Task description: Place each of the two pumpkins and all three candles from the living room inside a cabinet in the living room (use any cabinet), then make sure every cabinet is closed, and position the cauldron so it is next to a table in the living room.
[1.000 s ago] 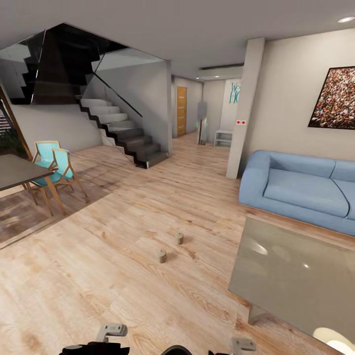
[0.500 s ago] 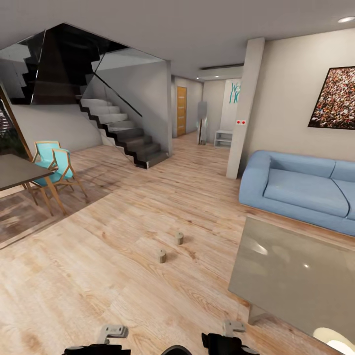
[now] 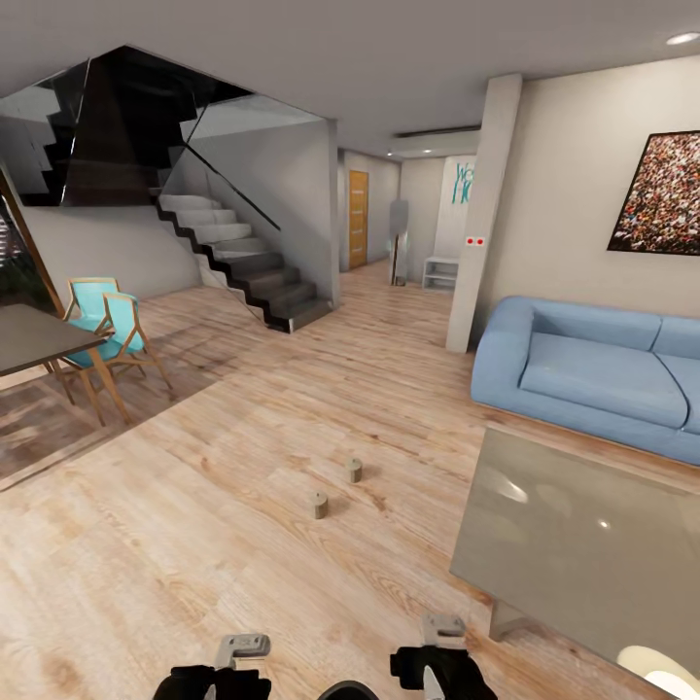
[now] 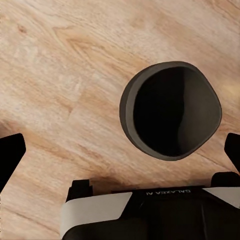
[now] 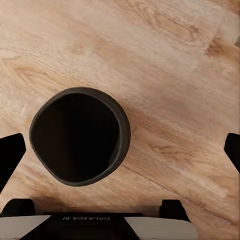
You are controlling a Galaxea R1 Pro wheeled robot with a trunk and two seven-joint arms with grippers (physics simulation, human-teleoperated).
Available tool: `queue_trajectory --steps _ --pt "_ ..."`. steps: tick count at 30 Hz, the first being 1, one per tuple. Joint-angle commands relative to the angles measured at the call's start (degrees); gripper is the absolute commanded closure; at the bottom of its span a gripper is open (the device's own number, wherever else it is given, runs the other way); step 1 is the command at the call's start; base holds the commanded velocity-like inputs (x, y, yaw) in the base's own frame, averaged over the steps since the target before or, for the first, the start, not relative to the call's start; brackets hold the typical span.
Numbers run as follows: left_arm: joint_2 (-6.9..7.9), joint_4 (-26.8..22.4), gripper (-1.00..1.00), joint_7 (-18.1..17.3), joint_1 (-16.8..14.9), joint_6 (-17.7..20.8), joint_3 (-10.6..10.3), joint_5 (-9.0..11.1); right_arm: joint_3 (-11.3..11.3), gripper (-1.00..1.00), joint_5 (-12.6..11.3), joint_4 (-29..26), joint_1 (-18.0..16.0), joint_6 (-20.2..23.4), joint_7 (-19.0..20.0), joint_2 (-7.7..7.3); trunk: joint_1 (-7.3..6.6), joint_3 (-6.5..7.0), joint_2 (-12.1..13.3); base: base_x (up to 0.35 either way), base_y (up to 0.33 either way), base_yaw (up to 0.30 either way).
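Cauldron found standing upright on the wooden floor directly beneath both arms, mouth open upward, nothing visible inside. Seen from above in both wrist views; also at. In the head view, just a dark sliver at the bottom edge, between the two wrists.

Two candles on the floor ahead, upright, near one another but not touching: nearer candle, farther candle. Third candle, pumpkins and cabinet not located.

Glass-topped table to the right front, near the cauldron's position; blue sofa behind it. Dining table and turquoise chairs well apart on the left, staircase beyond.

Left gripper: fingers spread wide, dark tips at opposite edges of the wrist view, nothing between them. Right gripper: likewise spread wide and empty. Both poised above the floor beside the pot, neither touching it.

Step in hand judged to be a two-armed pickup of the cauldron. Recommended: lower both arms evenly, one on each side of the rim; take the wall of the pot rather than the rounded belly, which would likely slip; close both together to keep the pot from tipping. Then carry low toward the glass table, clear of the candles, and set down just beside its leg.
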Motion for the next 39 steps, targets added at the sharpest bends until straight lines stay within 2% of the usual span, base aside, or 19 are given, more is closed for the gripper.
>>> queue_trajectory --steps 1,5,8,12,16,20,27,39 --pt "-0.01 3.5 -1.0 0.4 -2.1 -0.4 0.2 0.3 0.2 -1.0 -0.9 0.8 -0.8 0.2 -0.6 0.07 0.0 -0.08 -0.1 0.0 0.0 0.0" --pt "-0.11 11.6 -1.0 0.9 -5.6 -4.2 0.4 0.5 0.3 -1.0 -1.4 2.1 -2.0 0.2 -0.6 0.26 0.44 -0.44 -0.9 0.0 0.0 0.0" --pt "-0.25 14.0 -1.0 1.0 -6.4 -6.6 0.4 0.6 0.3 -1.0 -1.5 2.6 -2.2 0.1 -0.6 0.23 1.1 -0.98 -2.1 0.0 0.0 0.0" --pt "-0.33 14.4 -1.0 1.1 -7.1 -7.1 0.5 0.7 0.4 -1.0 -1.6 2.8 -2.4 0.2 -0.6 0.28 1.98 -1.69 -3.7 0.0 0.0 0.0" --pt "-0.34 15.6 -1.0 1.4 -10.1 -7.1 0.4 0.5 0.4 -1.0 -2.1 2.6 -3.5 0.4 -0.6 0.28 2.86 -2.41 -5.3 0.0 0.0 0.0" --pt "-0.34 17.5 -1.0 1.6 -11.5 -7.3 0.3 0.5 0.4 -1.0 -2.3 2.9 -5.0 0.3 -0.6 0.29 3.74 -3.13 -6.9 0.0 0.0 0.0" --pt "-0.41 18.2 -1.0 4.2 -12.0 -7.4 0.3 0.4 0.4 -1.0 -2.3 3.1 -5.6 0.6 -0.6 0.27 5.27 -4.39 -9.7 0.0 0.0 0.0" --pt "-0.43 20.1 -1.0 4.9 -12.1 -7.5 0.3 0.4 0.4 -1.0 -2.2 3.2 -5.6 1.0 -0.7 0.29 7.91 -6.54 -14.5 0.0 0.0 0.0"
